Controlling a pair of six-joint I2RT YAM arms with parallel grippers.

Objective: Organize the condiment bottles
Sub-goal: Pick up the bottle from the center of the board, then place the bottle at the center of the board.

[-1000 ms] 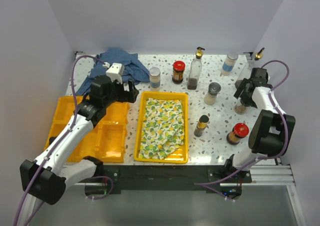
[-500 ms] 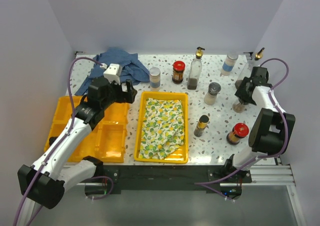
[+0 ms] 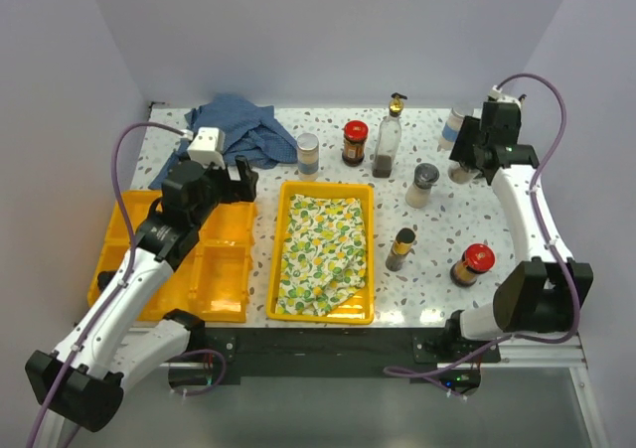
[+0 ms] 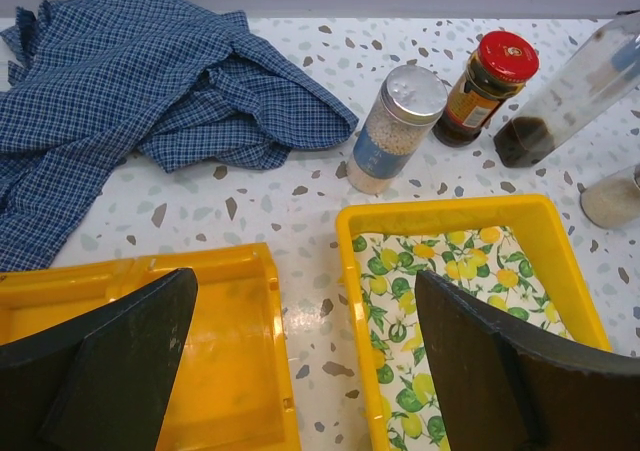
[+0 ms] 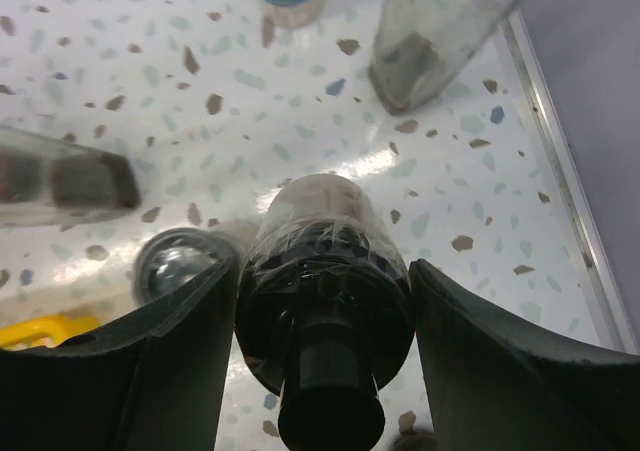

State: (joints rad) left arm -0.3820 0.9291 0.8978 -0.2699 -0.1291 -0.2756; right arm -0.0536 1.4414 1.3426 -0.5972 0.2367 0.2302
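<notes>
Right gripper (image 5: 320,267) is now clamped on a small clear-glass bottle with a black cap (image 5: 325,301) and has carried it from the mid-right table to the back-right, near the blue-labelled white bottle (image 3: 454,126) — regrouping judged under way. Bottle sits upright between the pads, glass glossy. Left gripper (image 4: 305,291) is empty, jaws wide apart, over the yellow plastic compartment tray (image 4: 230,371).

Light glares off the glossy speckled stone-look tabletop (image 5: 330,161) beneath a shiny clear bottle with a dark cap (image 5: 325,271). Elsewhere — a smooth yellow plastic divided tray (image 4: 200,266), a second yellow plastic tray (image 4: 440,214) lined with matt lemon-print cloth (image 4: 460,301), a crumpled blue checked cloth (image 4: 150,81) and a glossy red-lidded glass jar (image 4: 490,81).
</notes>
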